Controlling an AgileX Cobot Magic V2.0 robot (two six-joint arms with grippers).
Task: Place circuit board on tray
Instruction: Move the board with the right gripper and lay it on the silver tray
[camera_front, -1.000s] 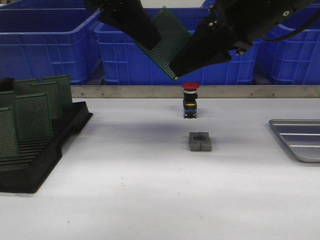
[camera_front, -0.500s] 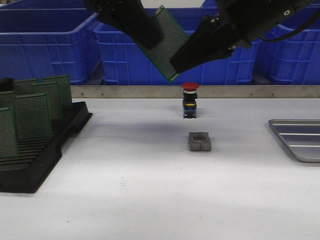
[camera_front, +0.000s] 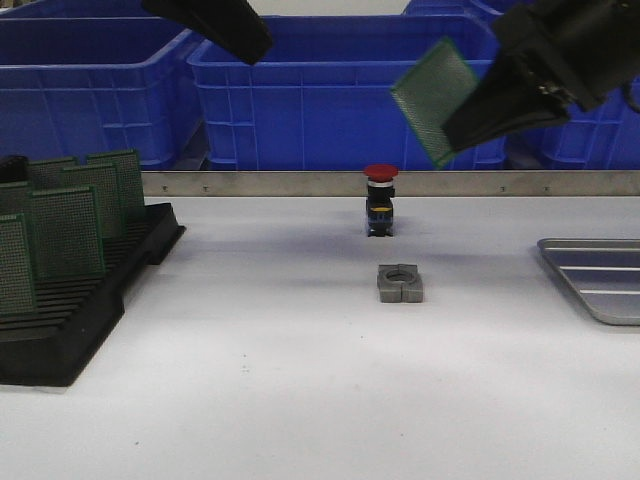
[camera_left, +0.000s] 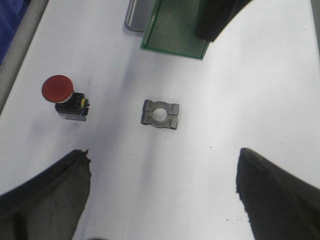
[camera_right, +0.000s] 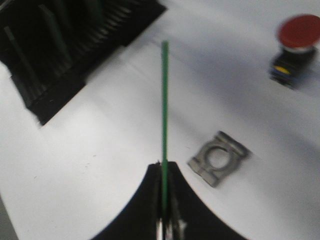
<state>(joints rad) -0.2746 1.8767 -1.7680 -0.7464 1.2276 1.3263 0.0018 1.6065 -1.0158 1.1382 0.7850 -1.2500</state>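
Observation:
My right gripper (camera_front: 462, 128) is shut on a green circuit board (camera_front: 432, 98) and holds it tilted, high above the table, right of centre. In the right wrist view the board (camera_right: 164, 100) stands edge-on between the closed fingers of the right gripper (camera_right: 164, 172). The silver-grey ridged tray (camera_front: 600, 285) lies at the table's right edge, partly cut off, below and to the right of the board. My left gripper (camera_front: 228, 28) is open and empty, high at the upper left. Its wrist view shows the gripper (camera_left: 162, 155) with jaws wide apart, plus the board (camera_left: 175, 27) and a tray corner (camera_left: 134, 17).
A red push-button (camera_front: 380, 200) and a grey clamp block (camera_front: 400, 283) sit mid-table. A black slotted rack (camera_front: 80, 300) with several green boards stands at the left. Big blue bins (camera_front: 300, 90) line the back behind a metal rail.
My left gripper has let go of the board and moved up and left. My right gripper has carried the board to the right, toward the tray side.

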